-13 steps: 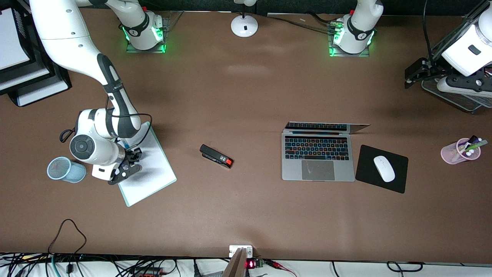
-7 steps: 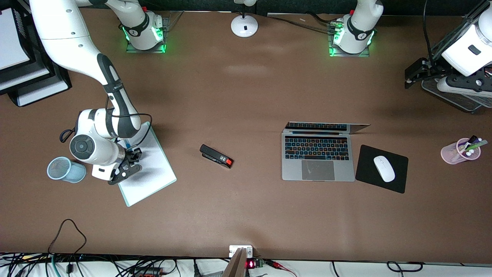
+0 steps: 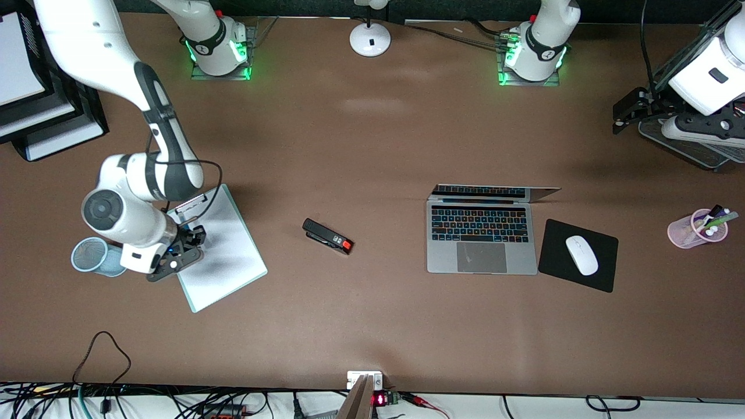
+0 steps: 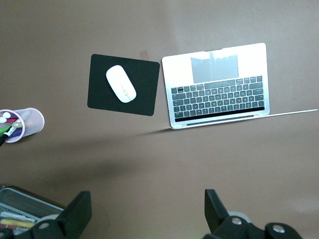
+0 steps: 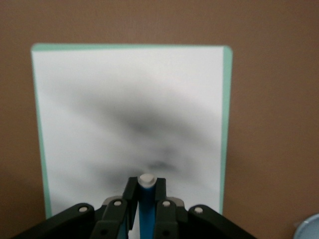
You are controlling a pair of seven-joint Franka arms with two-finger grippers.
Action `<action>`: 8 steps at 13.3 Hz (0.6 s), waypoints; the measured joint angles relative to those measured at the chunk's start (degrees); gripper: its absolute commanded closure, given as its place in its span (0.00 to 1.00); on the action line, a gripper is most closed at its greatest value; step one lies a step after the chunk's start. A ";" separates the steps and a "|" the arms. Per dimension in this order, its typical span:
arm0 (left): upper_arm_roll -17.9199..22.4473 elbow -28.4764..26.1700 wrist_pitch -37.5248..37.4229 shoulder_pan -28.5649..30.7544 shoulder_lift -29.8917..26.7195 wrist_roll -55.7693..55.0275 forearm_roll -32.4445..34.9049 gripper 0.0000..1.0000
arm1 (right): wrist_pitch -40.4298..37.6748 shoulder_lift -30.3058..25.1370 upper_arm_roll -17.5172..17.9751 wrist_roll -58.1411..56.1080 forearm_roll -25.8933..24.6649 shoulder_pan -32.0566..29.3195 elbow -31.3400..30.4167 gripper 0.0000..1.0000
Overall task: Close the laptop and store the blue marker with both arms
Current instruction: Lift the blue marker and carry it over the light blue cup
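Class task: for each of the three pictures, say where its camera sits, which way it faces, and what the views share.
Front view: high across the table, facing both arms' bases; right gripper over the clipboard.
Left wrist view: looks down on the laptop; left gripper fingers show, open.
Right wrist view: looks down on the clipboard; right gripper holds the blue marker.
Shared: the brown table.

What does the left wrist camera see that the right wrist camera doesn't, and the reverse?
Only the left wrist view shows the open laptop, the white mouse on its black mouse pad, a pink cup of pens, and the left gripper with fingers spread open above bare table.

Only the right wrist view shows the right gripper shut on the blue marker, above the green-edged clipboard, with a pale blue cup's rim in the corner.

Both show the brown table.
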 measured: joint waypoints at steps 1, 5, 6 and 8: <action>0.00 0.00 0.00 0.00 0.00 0.00 0.00 0.00 | -0.07 -1.68 0.04 -0.76 -0.01 0.06 0.00 0.91; 0.00 -0.01 0.00 0.00 0.00 0.00 0.00 0.00 | -0.21 -8.28 0.00 -10.94 -0.03 0.10 0.03 0.91; 0.00 -0.01 0.00 0.00 0.00 0.00 0.00 0.00 | -0.23 -9.82 -0.12 -14.50 -0.03 0.08 0.05 0.91; 0.00 -0.01 0.00 0.00 0.00 0.00 0.00 0.00 | -0.23 -12.37 -0.42 -21.71 -0.04 -0.14 0.34 0.91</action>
